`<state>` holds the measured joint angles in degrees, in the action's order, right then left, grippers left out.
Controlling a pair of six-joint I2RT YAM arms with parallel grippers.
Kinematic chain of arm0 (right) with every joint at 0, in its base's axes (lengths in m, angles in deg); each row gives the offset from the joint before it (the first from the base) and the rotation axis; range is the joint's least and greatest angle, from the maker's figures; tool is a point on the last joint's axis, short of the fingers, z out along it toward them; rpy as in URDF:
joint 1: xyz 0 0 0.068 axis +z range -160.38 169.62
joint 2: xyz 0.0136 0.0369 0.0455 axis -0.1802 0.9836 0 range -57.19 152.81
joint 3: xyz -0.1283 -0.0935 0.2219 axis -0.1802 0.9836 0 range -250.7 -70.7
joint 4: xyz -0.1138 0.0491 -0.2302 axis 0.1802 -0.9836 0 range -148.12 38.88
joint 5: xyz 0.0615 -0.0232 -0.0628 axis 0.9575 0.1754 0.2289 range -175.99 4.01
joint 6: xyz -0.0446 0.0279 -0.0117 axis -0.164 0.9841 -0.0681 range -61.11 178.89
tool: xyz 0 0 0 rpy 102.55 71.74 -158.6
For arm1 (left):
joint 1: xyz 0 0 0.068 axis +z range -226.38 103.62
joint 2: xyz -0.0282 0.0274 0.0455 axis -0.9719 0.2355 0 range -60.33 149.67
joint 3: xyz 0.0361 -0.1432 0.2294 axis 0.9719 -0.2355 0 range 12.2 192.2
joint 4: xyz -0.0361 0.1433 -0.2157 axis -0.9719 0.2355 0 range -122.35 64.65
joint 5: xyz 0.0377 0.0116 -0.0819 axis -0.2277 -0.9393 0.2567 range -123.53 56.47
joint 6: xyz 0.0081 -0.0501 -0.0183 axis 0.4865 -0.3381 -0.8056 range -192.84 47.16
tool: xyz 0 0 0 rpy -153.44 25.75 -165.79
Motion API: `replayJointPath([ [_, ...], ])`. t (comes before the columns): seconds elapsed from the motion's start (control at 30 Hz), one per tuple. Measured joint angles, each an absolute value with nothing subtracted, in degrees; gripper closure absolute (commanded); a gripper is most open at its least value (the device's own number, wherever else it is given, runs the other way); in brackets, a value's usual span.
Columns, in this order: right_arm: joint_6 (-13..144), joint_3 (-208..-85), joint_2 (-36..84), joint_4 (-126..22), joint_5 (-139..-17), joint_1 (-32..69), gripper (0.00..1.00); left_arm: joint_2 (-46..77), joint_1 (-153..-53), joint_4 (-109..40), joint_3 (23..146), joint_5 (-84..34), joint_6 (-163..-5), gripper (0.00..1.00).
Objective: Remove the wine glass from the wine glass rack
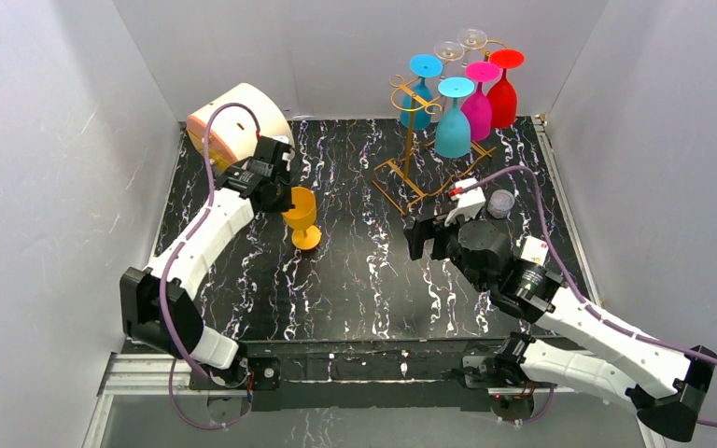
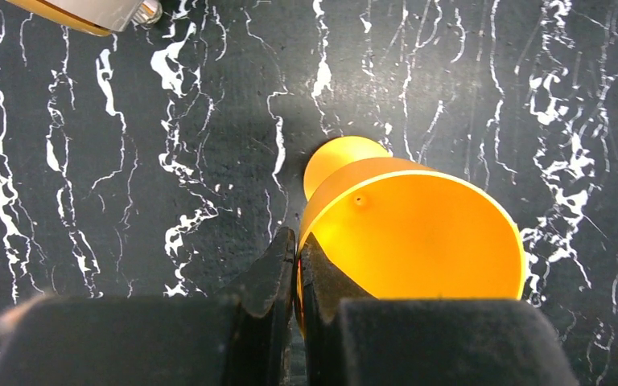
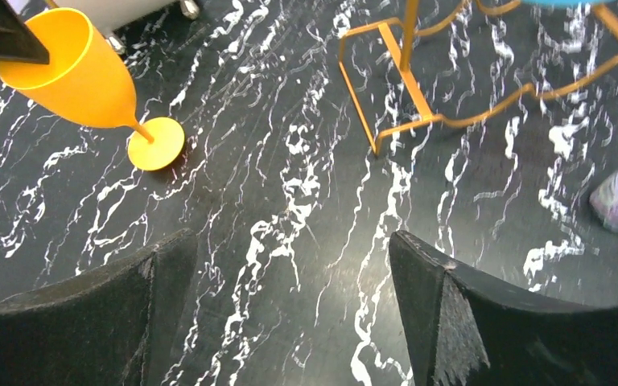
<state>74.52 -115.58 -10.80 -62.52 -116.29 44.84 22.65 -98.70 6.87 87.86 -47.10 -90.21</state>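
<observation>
One orange glass [image 1: 301, 217] stands upright left of the rack [image 1: 410, 145], rim pinched by left gripper [image 2: 298, 251]; right gripper [image 3: 290, 253] gapes empty.

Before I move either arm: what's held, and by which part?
Left gripper pinches the yellow wine glass by its bowl rim; right gripper is open, holding nothing.

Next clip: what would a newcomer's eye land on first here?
First, the coloured glasses hanging upside down on the gold wine glass rack, at the far right of the table. Then the yellow wine glass left of centre, its rim pinched by the left hand, while the right hand gapes open above the marbled top.
</observation>
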Motion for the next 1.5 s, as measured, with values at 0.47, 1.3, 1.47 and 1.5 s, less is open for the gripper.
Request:
replayJointPath([
  [0.47, 92.0, -126.8, -2.0, -79.6, -100.3, 19.8, 0.01, 28.6, -94.8, 5.1, 91.3, -49.6, -88.5, 1.00],
  [1.3, 102.0, -150.8, 12.0, -81.4, -78.7, 2.3, 0.01, 34.0, -92.3, 1.5, 93.6, -48.7, -88.9, 0.96],
  [1.47, 102.4, -153.2, 14.6, -81.1, -77.1, 0.1, 0.01, 34.3, -91.9, 1.5, 93.9, -48.4, -88.9, 0.87],
  [1.5, 102.5, -153.2, 14.9, -81.1, -76.5, -0.4, 0.01, 34.6, -91.8, 1.6, 94.2, -48.2, -88.9, 0.85],
])
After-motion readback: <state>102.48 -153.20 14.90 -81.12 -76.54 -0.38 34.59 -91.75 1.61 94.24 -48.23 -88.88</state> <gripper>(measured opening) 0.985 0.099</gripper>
